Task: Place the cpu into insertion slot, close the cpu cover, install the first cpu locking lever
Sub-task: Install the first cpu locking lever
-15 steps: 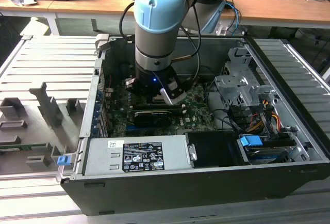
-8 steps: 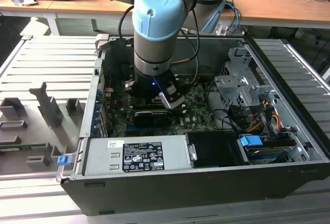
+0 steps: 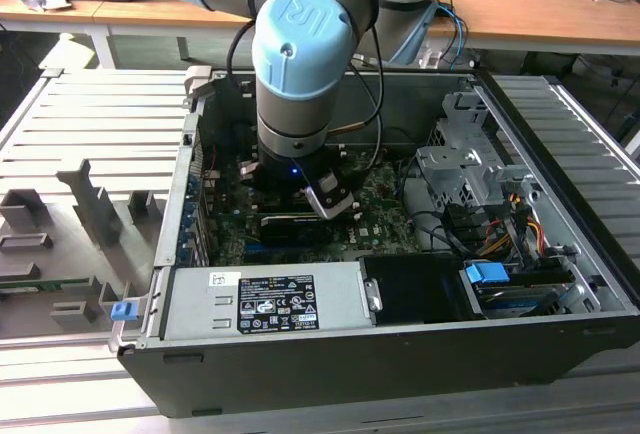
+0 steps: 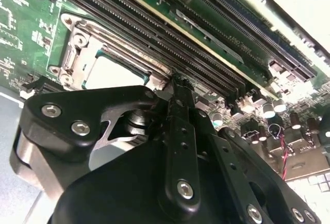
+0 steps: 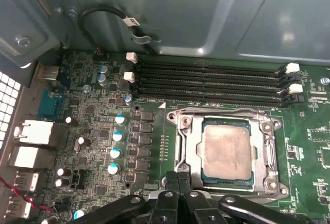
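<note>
The cpu (image 5: 227, 152), a dull silver-tan square, lies flat in its socket on the green motherboard (image 5: 149, 69). The grey metal cpu cover (image 5: 190, 149) lies down around it, and the chip shows through its window. My gripper (image 5: 178, 178) is shut, its two black fingers pressed together just off one edge of the socket, and I see nothing between them. In the second wrist view the fingertips (image 4: 180, 87) hover close over the board beside the cpu (image 4: 111, 72). In the exterior view the gripper (image 3: 295, 194) reaches down into the open computer case (image 3: 560, 254).
Several black memory slots (image 5: 206, 82) run along one side of the socket. Capacitors (image 5: 118, 136) and rear ports (image 5: 36, 131) stand on another side. The case holds a power supply (image 3: 265, 299), a drive cage (image 3: 470, 169) and loose cables (image 3: 440, 224). Grey fixture trays (image 3: 70, 214) lie at the exterior view's left.
</note>
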You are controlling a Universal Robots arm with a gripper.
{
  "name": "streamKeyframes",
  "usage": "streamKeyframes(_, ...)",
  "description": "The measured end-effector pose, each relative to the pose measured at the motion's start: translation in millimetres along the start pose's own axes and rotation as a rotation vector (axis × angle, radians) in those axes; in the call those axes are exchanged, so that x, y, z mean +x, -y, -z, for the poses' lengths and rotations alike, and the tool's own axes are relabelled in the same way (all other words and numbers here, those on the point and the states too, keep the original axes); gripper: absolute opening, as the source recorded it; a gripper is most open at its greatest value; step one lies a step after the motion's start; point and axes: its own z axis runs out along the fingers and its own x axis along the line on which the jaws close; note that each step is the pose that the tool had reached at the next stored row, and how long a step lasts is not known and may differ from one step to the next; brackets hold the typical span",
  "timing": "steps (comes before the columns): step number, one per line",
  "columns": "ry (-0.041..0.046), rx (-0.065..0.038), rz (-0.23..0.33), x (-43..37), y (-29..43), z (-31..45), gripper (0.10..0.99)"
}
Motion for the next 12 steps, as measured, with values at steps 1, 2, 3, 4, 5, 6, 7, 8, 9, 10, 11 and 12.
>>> streamKeyframes(1,0.0009,-0.003,0.0,1.1,0.2,-0.6,0.106)
streamKeyframes(2,0.0018,-0.005,0.001,2.6,0.2,-1.1,0.106)
streamKeyframes(3,0.0023,-0.008,0.001,3.4,0.3,-1.3,0.106)
streamKeyframes(4,0.0025,-0.009,0.001,3.6,0.3,-1.3,0.106)
streamKeyframes(5,0.0026,-0.01,0.001,3.6,0.0,-0.4,0.106)
streamKeyframes(6,0.0026,-0.01,0.001,3.6,-0.7,1.4,0.106)
streamKeyframes(7,0.0025,-0.01,0.001,3.6,-1.6,4.0,0.106)
streamKeyframes(8,0.0026,-0.01,0.001,3.6,-3.4,8.8,0.106)
streamKeyframes(9,0.0024,-0.01,0.001,3.6,-4.3,11.5,0.106)
streamKeyframes(10,0.0024,-0.009,0.001,3.5,-5.9,15.6,0.106)
streamKeyframes(11,0.0024,-0.009,0.001,3.5,-6.5,17.3,0.106)
streamKeyframes(12,0.0025,-0.009,0.001,3.5,-7.1,18.9,0.106)
